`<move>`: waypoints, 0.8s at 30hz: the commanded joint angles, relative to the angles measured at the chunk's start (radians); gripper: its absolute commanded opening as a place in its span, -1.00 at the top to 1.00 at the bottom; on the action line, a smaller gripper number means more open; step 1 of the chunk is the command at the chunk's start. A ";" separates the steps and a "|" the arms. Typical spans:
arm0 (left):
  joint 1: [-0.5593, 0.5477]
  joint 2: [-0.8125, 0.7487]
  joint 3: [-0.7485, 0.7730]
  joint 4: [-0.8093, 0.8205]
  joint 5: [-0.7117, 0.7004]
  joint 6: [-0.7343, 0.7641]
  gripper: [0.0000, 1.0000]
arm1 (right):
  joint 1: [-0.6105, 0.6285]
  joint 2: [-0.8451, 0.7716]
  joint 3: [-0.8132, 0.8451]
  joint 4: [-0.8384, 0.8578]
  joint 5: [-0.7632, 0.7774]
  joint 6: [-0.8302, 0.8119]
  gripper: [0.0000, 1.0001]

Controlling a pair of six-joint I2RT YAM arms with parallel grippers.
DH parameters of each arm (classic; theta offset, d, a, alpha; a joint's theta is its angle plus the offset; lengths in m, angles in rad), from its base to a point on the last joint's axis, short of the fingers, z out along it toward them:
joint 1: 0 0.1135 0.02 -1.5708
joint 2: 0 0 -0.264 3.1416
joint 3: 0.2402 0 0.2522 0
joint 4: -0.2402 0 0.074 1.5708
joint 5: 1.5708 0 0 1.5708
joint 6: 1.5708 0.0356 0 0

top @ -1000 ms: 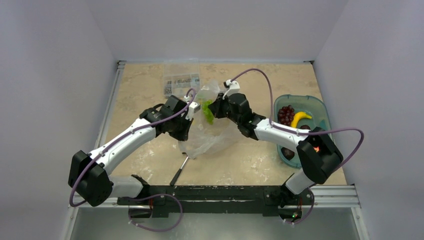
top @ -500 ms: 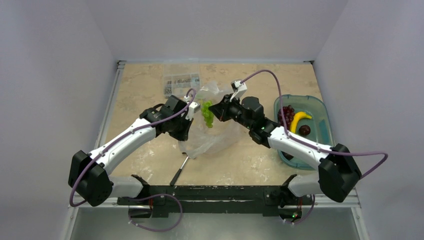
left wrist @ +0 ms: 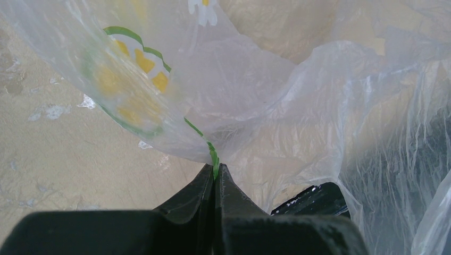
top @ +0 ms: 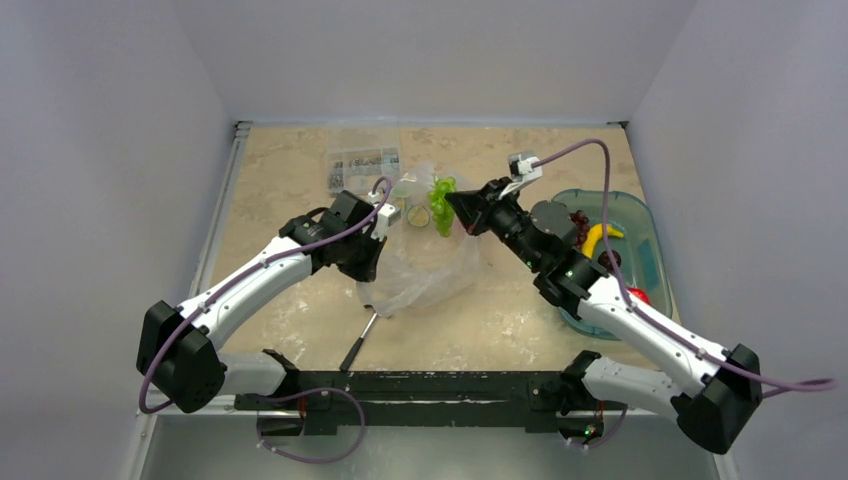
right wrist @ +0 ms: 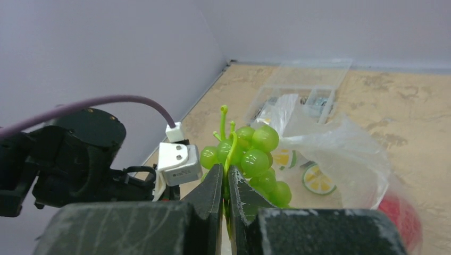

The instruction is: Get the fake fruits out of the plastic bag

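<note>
From above, you see a beige marbled surface (top: 290, 190) boxed in by pale grey-lilac walls (top: 110, 150). The plastic bag (top: 425, 270) lies crumpled at its middle, with a clear box (top: 362, 160) of small parts behind it and a hammer (top: 360, 342) in front. Your left hand (top: 385, 215) is at the bag's left rim. Your right hand (top: 455, 205) holds the green grape bunch (top: 441, 192) in the air above the bag's far edge. On the right, a teal tub (top: 640, 225) holds a banana (top: 597, 236) and dark purple grapes (top: 577, 218).

In the left wrist view, your fingers are pressed together on the bag's green-printed edge, with the film billowing beyond them.

In the right wrist view, your fingers are clamped on the bunch's stem. The bag sits below and behind the bunch, and a red fruit (right wrist: 401, 218) shows through the plastic.

A second ago the bunch hung low in the bag's mouth, just beside your left hand. It has since risen and moved right, and your right arm has swung outward. Your left arm has stayed put.
</note>
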 commanded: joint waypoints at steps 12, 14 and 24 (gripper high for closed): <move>-0.005 -0.004 0.031 0.004 0.007 0.007 1.00 | -0.004 -0.212 -0.002 -0.179 0.732 -0.096 1.00; -0.005 -0.002 0.032 0.006 0.011 0.007 1.00 | -0.019 -0.203 -0.003 -0.222 0.856 -0.072 1.00; -0.005 -0.004 0.032 0.004 0.016 0.007 1.00 | -0.331 -0.017 0.071 -0.574 1.032 0.140 1.00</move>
